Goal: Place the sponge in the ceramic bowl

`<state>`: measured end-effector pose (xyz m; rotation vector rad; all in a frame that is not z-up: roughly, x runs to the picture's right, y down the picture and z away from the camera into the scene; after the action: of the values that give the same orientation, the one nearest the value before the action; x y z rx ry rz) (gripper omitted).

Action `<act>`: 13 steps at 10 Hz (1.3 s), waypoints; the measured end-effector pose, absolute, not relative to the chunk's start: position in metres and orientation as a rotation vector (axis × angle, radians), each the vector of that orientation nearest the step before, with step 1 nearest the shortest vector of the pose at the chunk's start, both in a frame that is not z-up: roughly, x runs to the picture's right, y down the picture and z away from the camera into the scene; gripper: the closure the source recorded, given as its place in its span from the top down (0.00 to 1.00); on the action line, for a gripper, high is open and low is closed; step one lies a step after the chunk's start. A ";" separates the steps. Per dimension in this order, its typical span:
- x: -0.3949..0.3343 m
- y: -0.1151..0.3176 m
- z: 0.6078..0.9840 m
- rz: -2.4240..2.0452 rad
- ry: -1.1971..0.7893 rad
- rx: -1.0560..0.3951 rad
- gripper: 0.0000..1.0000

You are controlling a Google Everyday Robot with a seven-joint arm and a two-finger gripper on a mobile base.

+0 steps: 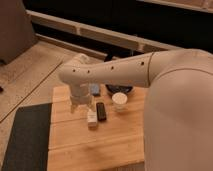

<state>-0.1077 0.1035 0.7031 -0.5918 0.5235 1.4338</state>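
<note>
Largest by far, a white robot arm, coming in from the right edge and reaching leftward above the table, with a bend at its left end and a turn downward there. Under it, a light wooden table made of planks. To the left of the table, on the floor, a dark mat. Near the far edge of the table, the ceramic bowl, black and glossy, partly hidden behind the arm. Just in front of the bowl, a small white cup, standing upright. Left of the cup, a black bar, lying flat. Close beside the bar on its left, low over the table, the gripper, pale in colour; part open and gripping nothing. Smallest, the sponge, blue-grey, lying on the table left of the bowl and outside it, just beside the descending part of the arm and beyond the gripper.
</note>
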 end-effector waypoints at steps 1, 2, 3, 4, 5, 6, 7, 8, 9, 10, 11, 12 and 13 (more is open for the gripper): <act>-0.107 0.103 0.703 1.432 0.523 -0.588 0.65; -0.107 0.101 0.703 1.430 0.523 -0.582 0.65; -0.099 0.089 0.707 1.436 0.524 -0.536 0.65; -0.083 0.064 0.714 1.455 0.524 -0.470 0.65; -0.073 0.045 0.719 1.469 0.518 -0.429 0.65; -0.058 0.017 0.727 1.479 0.498 -0.371 0.65; -0.051 0.001 0.731 1.475 0.481 -0.342 0.65; -0.048 -0.017 0.734 1.467 0.453 -0.316 0.65; -0.045 -0.036 0.736 1.454 0.418 -0.294 0.65; -0.043 -0.054 0.735 1.450 0.389 -0.277 0.65; -0.040 -0.063 0.735 1.450 0.374 -0.267 0.65; -0.040 -0.064 0.735 1.450 0.373 -0.265 0.65; -0.042 -0.064 0.735 1.448 0.371 -0.266 0.65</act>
<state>-0.0420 -0.0638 0.7349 -0.2663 0.3711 1.4475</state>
